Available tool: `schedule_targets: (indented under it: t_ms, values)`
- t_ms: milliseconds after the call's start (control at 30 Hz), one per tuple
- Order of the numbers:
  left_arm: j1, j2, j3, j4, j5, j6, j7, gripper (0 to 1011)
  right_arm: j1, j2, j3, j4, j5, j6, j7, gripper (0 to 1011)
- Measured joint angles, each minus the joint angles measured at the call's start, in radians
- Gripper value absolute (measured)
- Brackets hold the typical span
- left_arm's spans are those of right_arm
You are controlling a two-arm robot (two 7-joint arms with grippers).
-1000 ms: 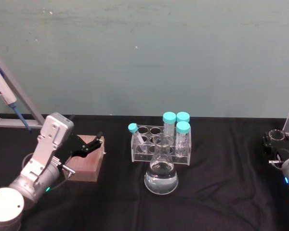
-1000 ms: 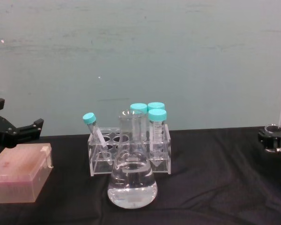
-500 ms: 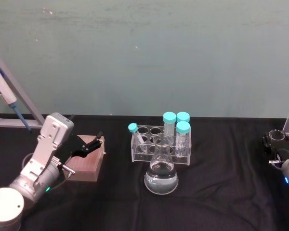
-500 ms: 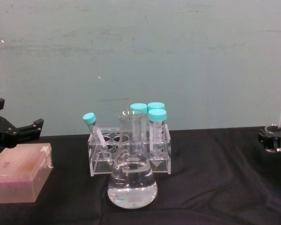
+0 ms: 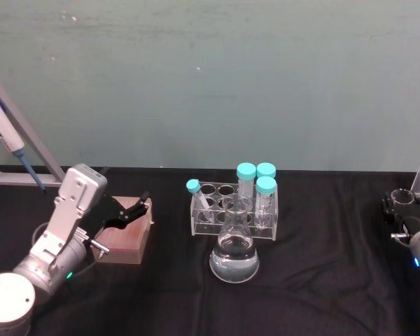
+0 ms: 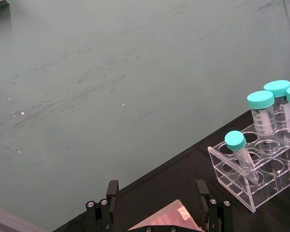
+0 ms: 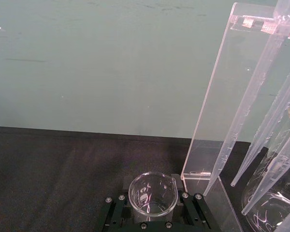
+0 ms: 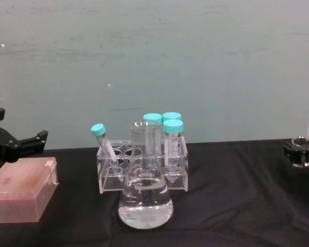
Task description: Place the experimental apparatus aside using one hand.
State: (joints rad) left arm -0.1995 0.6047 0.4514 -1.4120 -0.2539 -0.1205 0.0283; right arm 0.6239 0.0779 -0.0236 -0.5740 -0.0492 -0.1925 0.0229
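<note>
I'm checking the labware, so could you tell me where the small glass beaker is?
In the head view the small glass beaker is at the far right of the table, held in the right gripper, beside the clear pipette stand.

Black-clothed table [image 5: 322,280] carries conical flask [image 5: 234,257], tube rack [image 5: 211,214] behind, pink box [image 5: 128,239] left.

Glossy glass flask [image 5: 234,260] — matt black cloth [image 5: 322,294] — clear acrylic rack [image 5: 208,222].

Light was even and fairly dim; the black surface [image 5: 322,280] swallowed shadows, and small glints showed on the flask [image 8: 144,200].
</note>
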Motion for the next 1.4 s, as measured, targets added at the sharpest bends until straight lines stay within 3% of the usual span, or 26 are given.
schedule_targets:
  t_ms: [300, 833, 1233, 1400]
  values:
    - [0.0, 0.0, 0.0, 0.0, 0.0, 0.0, 0.0, 1000, 0.0, 0.0, 0.0, 0.0, 0.001, 0.0, 0.0, 488]
    - [0.0, 0.0, 0.0, 0.0, 0.0, 0.0, 0.0, 1000, 0.0, 0.0, 0.0, 0.0, 0.001, 0.0, 0.0, 985]
    - [0.0, 0.0, 0.0, 0.0, 0.0, 0.0, 0.0, 1000, 0.0, 0.0, 0.0, 0.0, 0.001, 0.0, 0.0, 1000]
    - [0.0, 0.0, 0.0, 0.0, 0.0, 0.0, 0.0, 1000, -0.023, -0.001, -0.009, -0.049, -0.022, 0.01, -0.021, 1000]
